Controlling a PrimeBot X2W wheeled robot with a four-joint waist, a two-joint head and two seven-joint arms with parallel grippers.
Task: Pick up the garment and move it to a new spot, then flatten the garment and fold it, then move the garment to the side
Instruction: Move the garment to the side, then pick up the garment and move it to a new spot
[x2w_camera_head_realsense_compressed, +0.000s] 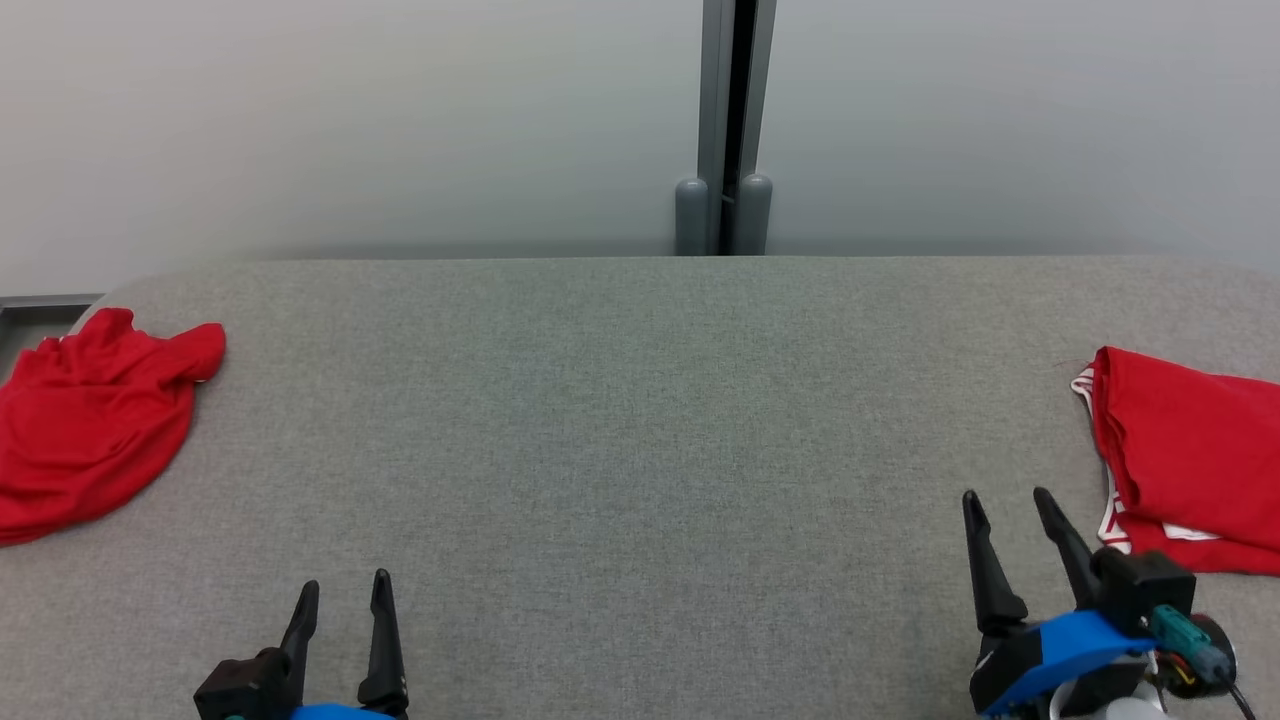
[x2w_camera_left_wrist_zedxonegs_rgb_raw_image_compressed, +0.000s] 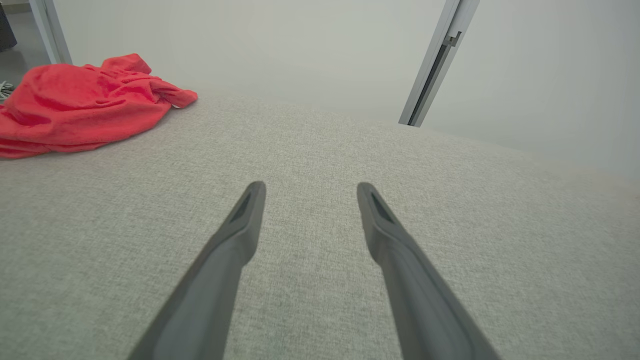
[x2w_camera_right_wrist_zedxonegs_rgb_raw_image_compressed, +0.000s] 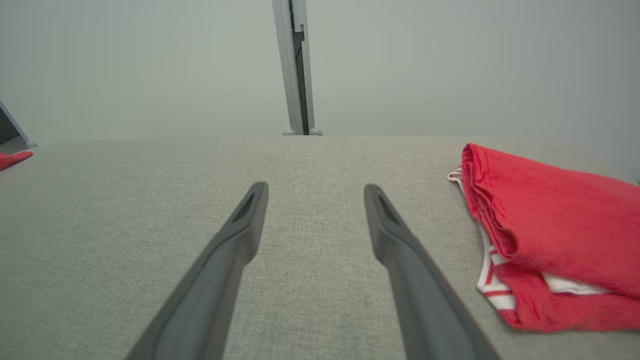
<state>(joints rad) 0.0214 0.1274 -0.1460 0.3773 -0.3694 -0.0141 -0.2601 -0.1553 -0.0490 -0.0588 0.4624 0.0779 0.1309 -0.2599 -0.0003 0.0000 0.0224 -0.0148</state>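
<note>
In rt wrist view, folded garment (x2w_camera_right_wrist_zedxonegs_rgb_raw_image_compressed: 550, 215) shows stripes (x2w_camera_right_wrist_zedxonegs_rgb_raw_image_compressed: 492, 290).

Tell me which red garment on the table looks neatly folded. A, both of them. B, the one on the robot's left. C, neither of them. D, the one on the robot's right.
D: the right garment lies in flat stacked layers beside the open right pincer, while the left garment is a crumpled heap.
</note>
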